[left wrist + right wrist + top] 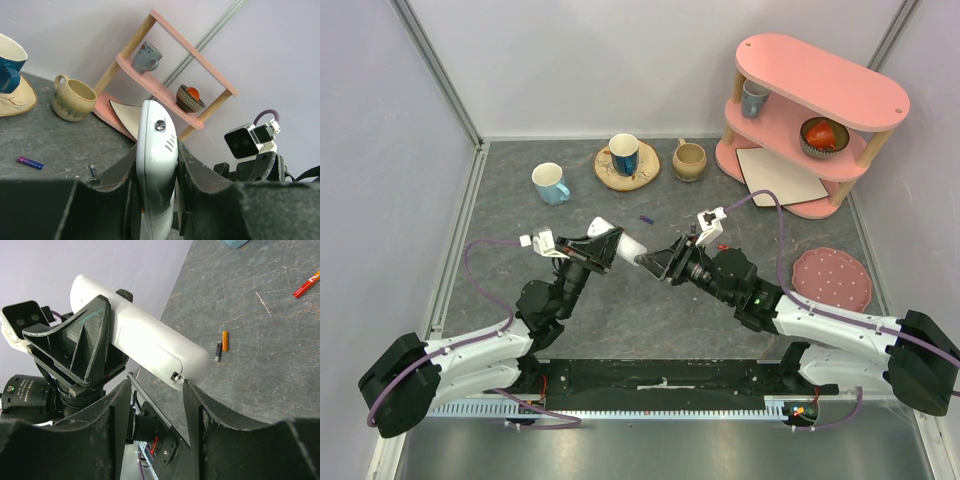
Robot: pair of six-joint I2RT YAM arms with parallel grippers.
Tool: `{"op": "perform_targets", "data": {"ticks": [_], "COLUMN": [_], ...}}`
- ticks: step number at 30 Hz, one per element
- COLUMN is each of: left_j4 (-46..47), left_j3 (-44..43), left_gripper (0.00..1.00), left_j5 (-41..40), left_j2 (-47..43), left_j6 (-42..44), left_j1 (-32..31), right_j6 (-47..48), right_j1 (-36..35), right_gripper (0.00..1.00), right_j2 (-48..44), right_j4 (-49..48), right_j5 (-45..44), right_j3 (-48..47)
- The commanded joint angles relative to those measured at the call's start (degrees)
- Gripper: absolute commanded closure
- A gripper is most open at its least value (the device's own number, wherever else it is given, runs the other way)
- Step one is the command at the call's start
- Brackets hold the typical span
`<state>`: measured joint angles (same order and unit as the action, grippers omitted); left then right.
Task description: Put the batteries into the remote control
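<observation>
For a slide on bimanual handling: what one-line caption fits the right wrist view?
Left gripper holds the remote control, its end at the open right gripper; batteries lie on the table.

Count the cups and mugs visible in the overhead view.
4: a light blue mug, leftmost; a dark blue cup on a cream saucer; a beige ceramic mug right of it; a grey-blue mug on the pink shelf unit's middle tier. None appears hidden.

Bright, even, diffuse light in all views, with soft, faint shadows. Top view is sharp; the frame rails bow slightly at 11 and 1 o'clock. White remote control [152, 125] is nearly washed out. In its own wrist view, each gripper [157, 152] is dark and soft-focus at 6 o'clock.
</observation>
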<state>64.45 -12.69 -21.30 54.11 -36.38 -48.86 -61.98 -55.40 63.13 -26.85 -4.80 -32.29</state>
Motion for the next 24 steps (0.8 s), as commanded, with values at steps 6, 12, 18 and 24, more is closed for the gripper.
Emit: {"op": "perform_targets", "data": {"ticks": [6, 12, 18, 24], "left_j4": [3.3, 3.7, 3.8, 5.0], "left_j3": [-0.7, -0.8, -0.7, -0.2], "left_gripper": [0.98, 0.98, 0.98, 0.98], "left_j5": [1.1, 1.9, 2.1, 3.8], "left_j2": [0.6, 1.0, 0.7, 1.4], "left_j6": [-1.6, -1.9, -2.0, -3.4], "left_j1": [0.2, 0.2, 0.2, 0.2], "right_j6": [0.4, 0.5, -0.1, -2.3], "right_j1": [-0.2, -0.2, 0.0, 1.0], "right_gripper": [0.47, 0.47, 0.47, 0.46], "right_j2": [0.9, 1.0, 1.3, 2.6], "right_j4": [-1.8, -2.0, -2.2, -4.6], "right_j5": [-0.7, -0.8, -0.8, 1.0], "right_j3": [-3.1, -3.1, -2.8, -1.9]}}
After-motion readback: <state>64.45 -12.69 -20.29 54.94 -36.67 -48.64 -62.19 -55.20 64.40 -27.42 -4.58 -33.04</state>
